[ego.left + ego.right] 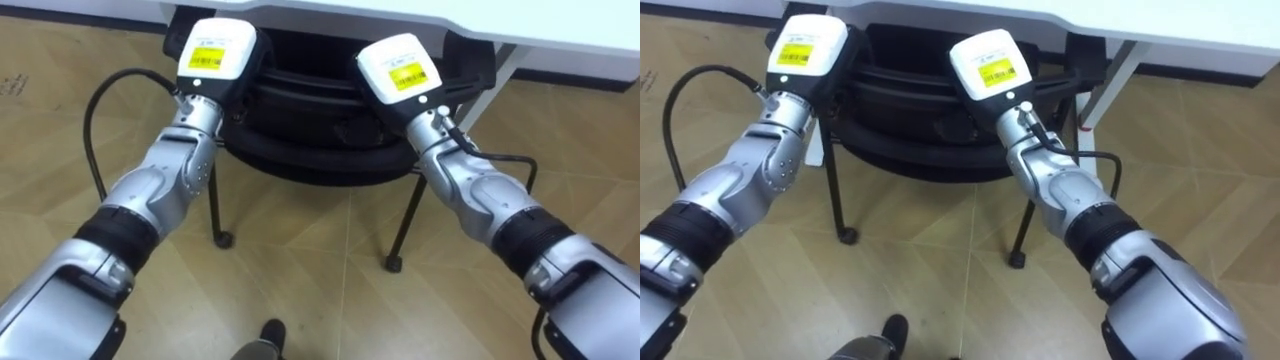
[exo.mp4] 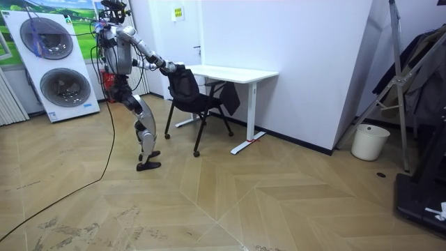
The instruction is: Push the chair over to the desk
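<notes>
A black chair (image 1: pixel 310 140) on thin black legs stands in front of me, its seat partly under a white desk (image 1: pixel 420 15). My left hand (image 1: pixel 215 55) rests against the top of the backrest on its left side. On the right side of the backrest lies my right hand (image 1: pixel 400 70). Both show their backs to me, each with a yellow label. In the room view I stand behind the chair (image 2: pixel 191 97), leaning forward with both arms stretched out to its back, and the desk (image 2: pixel 230 72) is beyond it by the wall.
The desk's white leg (image 1: pixel 505 70) stands to the right of the chair. Two stacked washing machines (image 2: pixel 59 63) are behind me. A white bin (image 2: pixel 369 141) and a metal rack with dark clothes (image 2: pixel 411 84) stand far off at the room view's right. Wooden floor lies all round.
</notes>
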You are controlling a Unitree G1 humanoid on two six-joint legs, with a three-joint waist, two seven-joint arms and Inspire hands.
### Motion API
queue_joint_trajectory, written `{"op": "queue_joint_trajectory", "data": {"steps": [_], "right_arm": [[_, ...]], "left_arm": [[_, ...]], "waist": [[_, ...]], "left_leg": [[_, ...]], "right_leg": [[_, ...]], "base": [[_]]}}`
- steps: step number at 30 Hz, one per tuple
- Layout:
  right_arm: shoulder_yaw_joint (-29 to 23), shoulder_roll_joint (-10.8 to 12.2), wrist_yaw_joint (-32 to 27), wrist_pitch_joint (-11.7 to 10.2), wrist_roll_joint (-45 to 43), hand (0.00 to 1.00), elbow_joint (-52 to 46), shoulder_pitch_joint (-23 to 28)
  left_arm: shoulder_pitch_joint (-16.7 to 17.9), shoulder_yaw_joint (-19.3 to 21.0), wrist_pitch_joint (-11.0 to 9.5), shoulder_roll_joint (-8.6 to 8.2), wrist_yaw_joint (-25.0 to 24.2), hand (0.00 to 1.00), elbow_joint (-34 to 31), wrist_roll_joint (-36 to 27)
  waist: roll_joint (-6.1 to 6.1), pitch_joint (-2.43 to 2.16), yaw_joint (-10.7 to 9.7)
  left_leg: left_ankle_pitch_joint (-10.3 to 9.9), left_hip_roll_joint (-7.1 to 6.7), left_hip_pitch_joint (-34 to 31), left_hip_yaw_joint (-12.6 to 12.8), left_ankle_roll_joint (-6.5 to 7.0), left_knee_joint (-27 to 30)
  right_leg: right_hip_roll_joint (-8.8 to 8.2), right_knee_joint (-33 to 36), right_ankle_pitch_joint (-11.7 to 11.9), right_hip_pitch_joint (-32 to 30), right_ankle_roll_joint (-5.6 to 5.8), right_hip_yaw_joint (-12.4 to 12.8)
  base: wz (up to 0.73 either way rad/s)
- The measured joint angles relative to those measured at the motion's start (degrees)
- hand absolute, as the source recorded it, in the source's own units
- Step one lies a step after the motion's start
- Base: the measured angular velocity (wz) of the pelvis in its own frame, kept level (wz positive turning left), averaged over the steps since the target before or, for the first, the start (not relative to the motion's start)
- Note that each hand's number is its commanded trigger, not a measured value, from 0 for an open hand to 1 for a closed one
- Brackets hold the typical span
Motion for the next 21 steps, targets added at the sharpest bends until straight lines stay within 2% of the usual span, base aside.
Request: {"op": "queue_joint_trajectory", "data": {"steps": [4, 5, 6, 7, 8, 11, 14, 16, 21], "right_arm": [[0.0, 0.5, 0.3, -0.1, 0.1, 1.0, 0.3, 0.0], [0.0, 0.5, 0.3, -0.1, 0.3, 1.0, 0.4, 0.0], [0.0, 0.6, 0.2, -0.1, 0.4, 0.73, 0.4, 0.0], [0.0, 0.9, 0.1, -0.1, 0.4, 0.46, 0.8, 0.0], [0.0, 1.3, -0.1, -0.1, 0.4, 0.0, 1.3, 0.0], [0.0, 1.4, -0.1, -0.2, 0.4, 0.0, 1.7, 0.0], [-0.8, 1.6, 0.7, -0.2, 0.9, 0.0, 1.7, -0.1], [-0.9, 1.7, 1.5, -0.3, 1.5, 0.0, 1.7, -0.4], [-1.1, 1.8, 3.2, -0.4, 2.9, 0.0, 1.7, -1.1]], "left_arm": [[0.1, 0.0, -0.1, 0.5, 0.0, 1.0, -0.2, 0.1], [0.0, -0.1, -0.1, 0.66, 0.0, 0.67, -0.2, 0.3], [-0.1, -0.2, -0.1, 0.78, 0.0, 0.26, -0.3, 0.3], [0.0, -0.3, -0.1, 0.88, 0.0, 0.0, -0.2, 0.3], [0.2, -0.3, -0.1, 0.92, 0.0, 0.0, -0.1, 0.3], [0.3, -0.2, 0.1, 0.68, 0.0, 0.0, -0.2, 0.3], [0.3, 1.8, 1.6, -1.57, -0.1, 0.0, -0.2, -0.3], [0.3, 2.8, 1.7, -2.44, -0.1, 0.0, -0.2, -0.7], [0.2, 4.0, 2.3, -3.18, -0.7, 0.0, -0.2, -1.1]], "waist": [[-0.91, -0.18, 0.0], [-1.22, -0.14, -0.2], [-1.36, -0.15, -0.1], [-1.47, -0.14, -0.1], [-1.46, -0.14, -0.1], [-1.46, -0.14, -0.3], [-1.33, -0.16, 0.5], [-1.28, -0.13, 0.7], [-0.59, 0.04, 0.7]], "left_leg": [[0.5, -0.09, 0.3, 0.2, 0.25, -0.8], [0.8, -0.09, 0.4, 0.2, 0.25, -1.2], [0.9, -0.09, 0.5, 0.2, 0.23, -1.3], [1.0, -0.13, 0.8, 0.2, 0.21, -1.7], [1.0, -0.14, 1.1, 0.2, 0.21, -1.8], [1.0, -0.06, 1.2, 0.1, 0.2, -1.8], [1.0, 0.15, 1.2, 0.9, 0.2, -1.7], [1.0, 0.16, 1.2, 0.9, 0.21, -1.7], [1.0, 0.27, 1.2, 0.9, 0.23, -1.6]], "right_leg": [[-0.12, -0.4, 0.1, 0.4, -0.16, -0.6], [-0.11, -0.6, 0.4, 0.6, -0.46, -1.0], [-0.1, -0.7, 0.4, 0.7, -0.5, -1.0], [-0.11, -0.8, 0.4, 1.0, -0.54, -1.1], [-0.1, -1.0, 0.4, 1.3, -0.54, -1.1], [0.08, -1.5, 0.4, 1.9, -0.52, -1.7], [0.11, -1.6, 0.5, 2.0, -0.6, -1.8], [0.12, -1.6, 0.5, 2.0, -0.61, -1.9], [0.11, -1.6, 0.4, 2.2, -0.44, -1.8]], "base": [[0.08], [0.12], [0.1], [0.03], [0.03], [0.09], [0.02], [0.0], [0.0]]}}
